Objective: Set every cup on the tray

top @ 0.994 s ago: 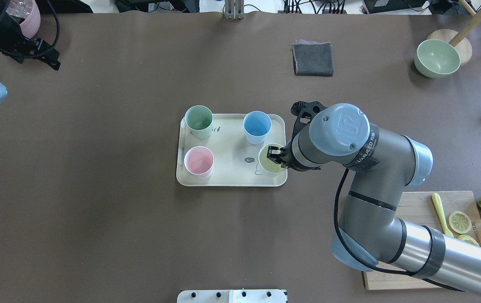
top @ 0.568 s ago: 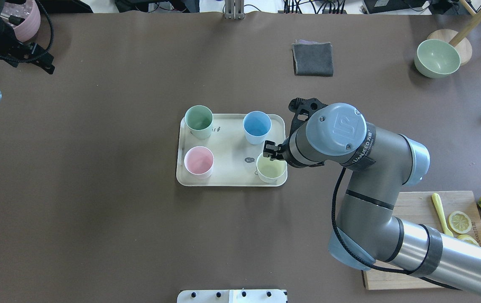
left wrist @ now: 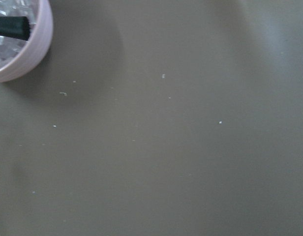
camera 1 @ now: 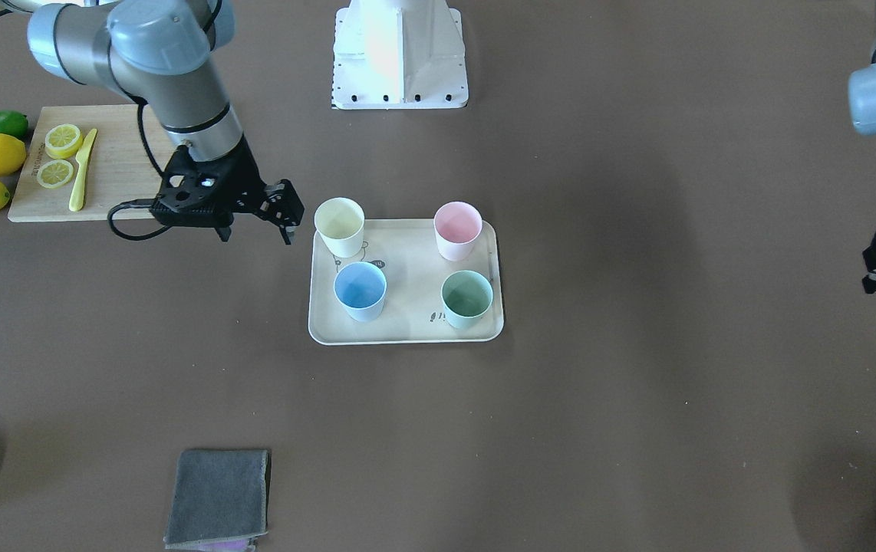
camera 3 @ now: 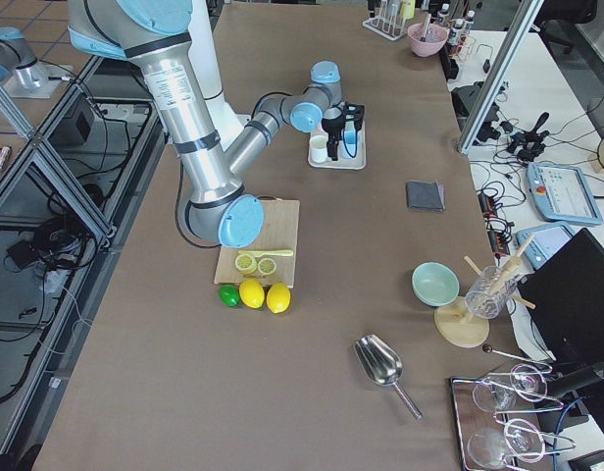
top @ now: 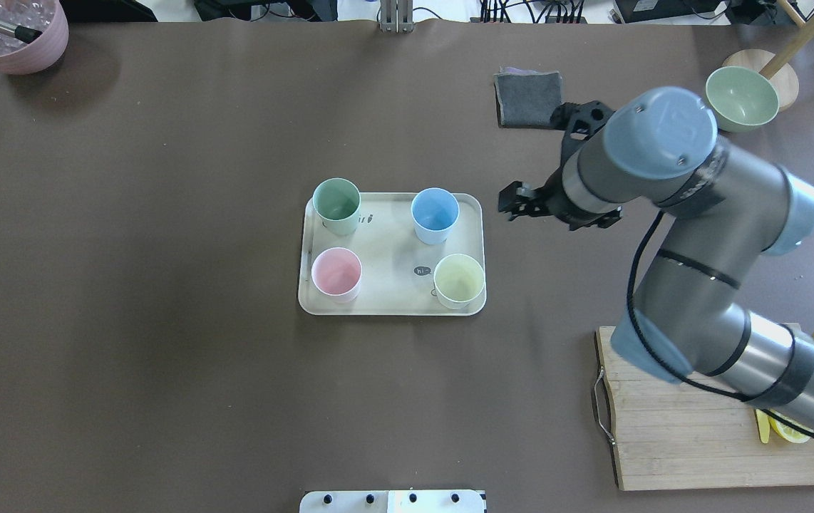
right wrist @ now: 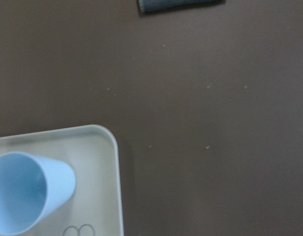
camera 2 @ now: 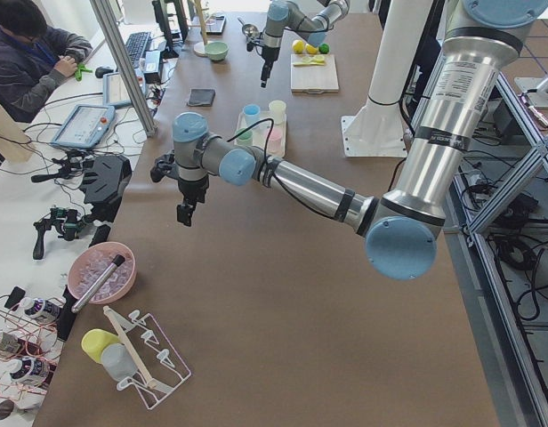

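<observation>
We find one legible text: "hi-", printed in a small dark speech bubble [top: 422, 271] on the tray [top: 385, 246], at 9 o'clock from the pale yellow cup [top: 459, 280]. Small dark marks [top: 366, 219] on the tray, at 3 o'clock from the mint green cup [top: 336, 205], are too small for us to read. The strap [top: 699, 187] around the right arm [top: 706, 285] carries printing, which is blurred beyond reading. We can read no numbers, brands or signs elsewhere on the table [top: 165, 285].

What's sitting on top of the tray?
Four upright, empty cups: green cup, blue cup, pink cup, yellow cup. Elsewhere the tray is bare but for small drawings; the yellow cup covers part of one.
</observation>
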